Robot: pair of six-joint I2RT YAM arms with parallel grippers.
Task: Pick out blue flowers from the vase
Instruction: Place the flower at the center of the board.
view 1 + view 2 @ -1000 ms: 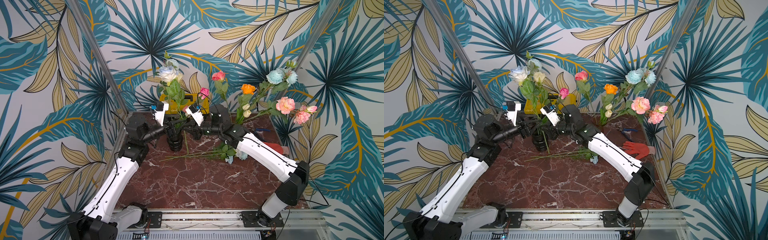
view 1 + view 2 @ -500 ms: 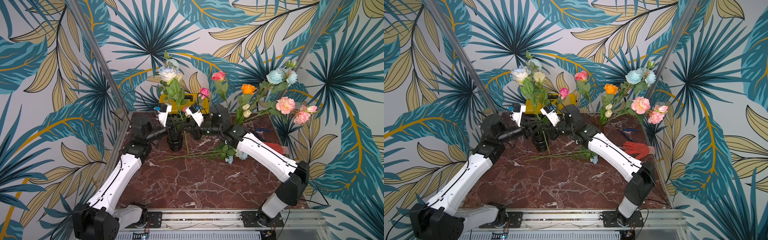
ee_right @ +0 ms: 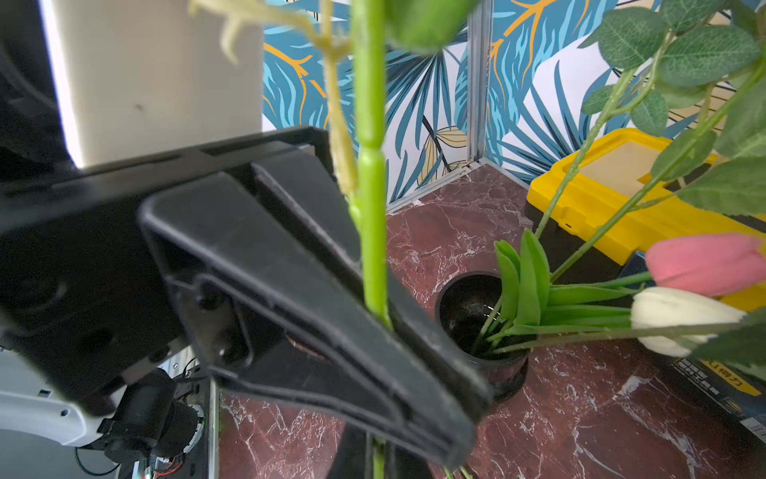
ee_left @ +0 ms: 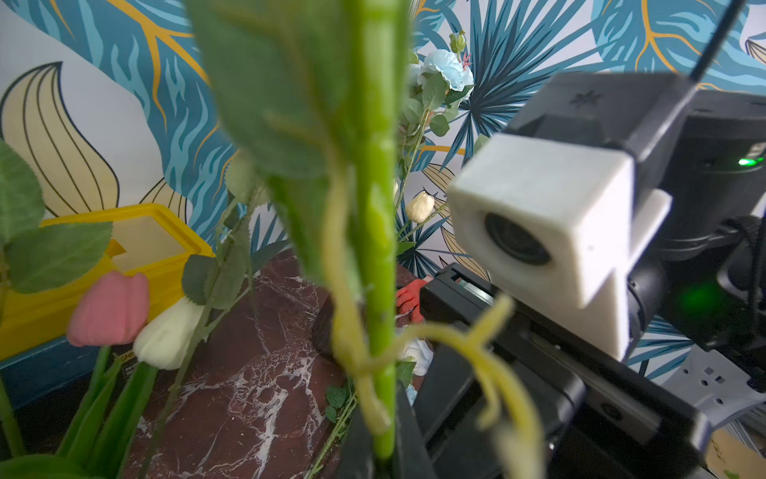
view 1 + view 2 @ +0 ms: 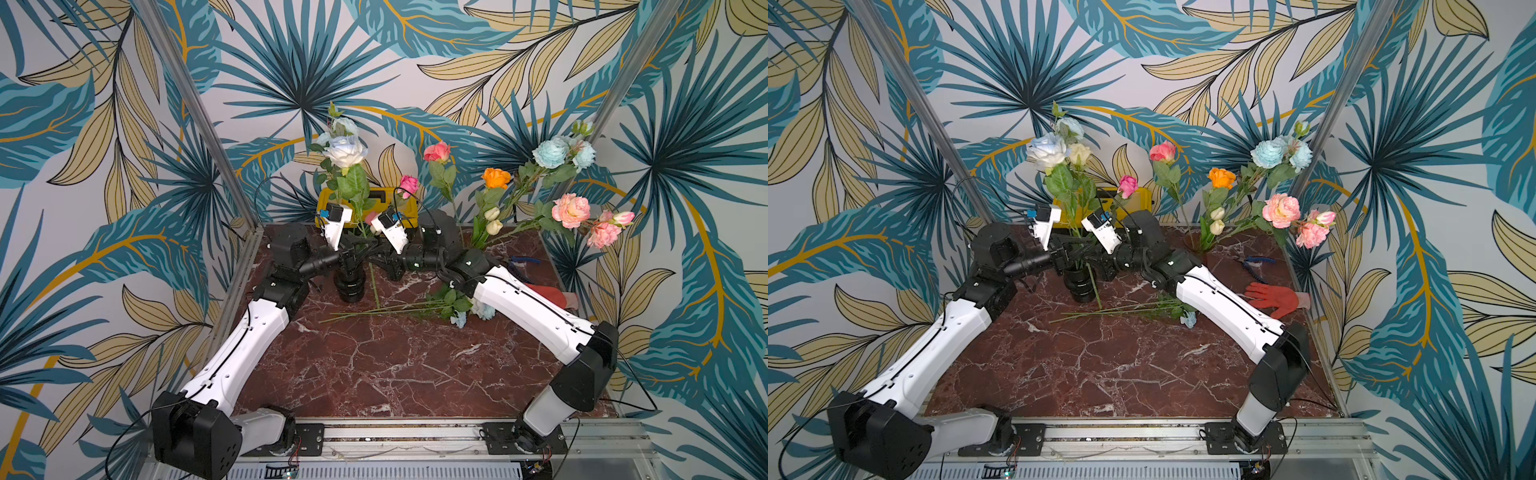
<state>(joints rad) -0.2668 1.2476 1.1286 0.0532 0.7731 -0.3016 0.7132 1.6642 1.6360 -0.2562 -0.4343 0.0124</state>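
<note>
A bluish-white flower (image 5: 345, 149) (image 5: 1046, 148) stands high on a long green stem (image 4: 379, 249), and both grippers grip that stem just above the black vase (image 5: 350, 286) (image 3: 481, 331). My left gripper (image 5: 350, 252) (image 4: 383, 452) is shut on the stem. My right gripper (image 5: 375, 254) (image 3: 377, 456) is shut on it just below, where the left fingers (image 3: 315, 290) cross. The stem's lower end (image 5: 374, 286) hangs outside the vase, beside it. More blue flowers (image 5: 461, 318) lie flat on the marble, partly under the right arm.
Pink and white tulips (image 3: 684, 290) lean out of the black vase. A yellow toolbox (image 5: 388, 199) sits right behind it. At the back right a second bunch holds aqua blooms (image 5: 552, 151), an orange rose and peach peonies. A red glove (image 5: 1275, 299) and pliers (image 5: 1254, 261) lie at the right.
My left gripper moved in from the left toward the vase and closed on the stem. The right gripper kept its hold and stayed in place.
</note>
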